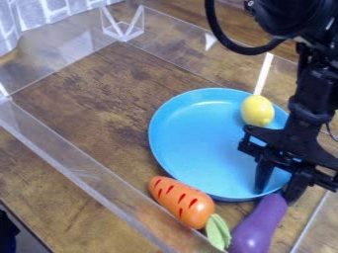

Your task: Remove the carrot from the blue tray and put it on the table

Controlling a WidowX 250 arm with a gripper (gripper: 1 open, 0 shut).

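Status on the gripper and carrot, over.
Gripper low at tray's right side. Carrot beside tray, not held. Eggplant next to carrot.

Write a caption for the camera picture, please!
Robot fingers reach over the blue tray's edge, above the purple eggplant.

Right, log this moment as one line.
carrot: against rim of blue tray | eggplant: below jaws | lemon: at tray's far edge | grip: unclear
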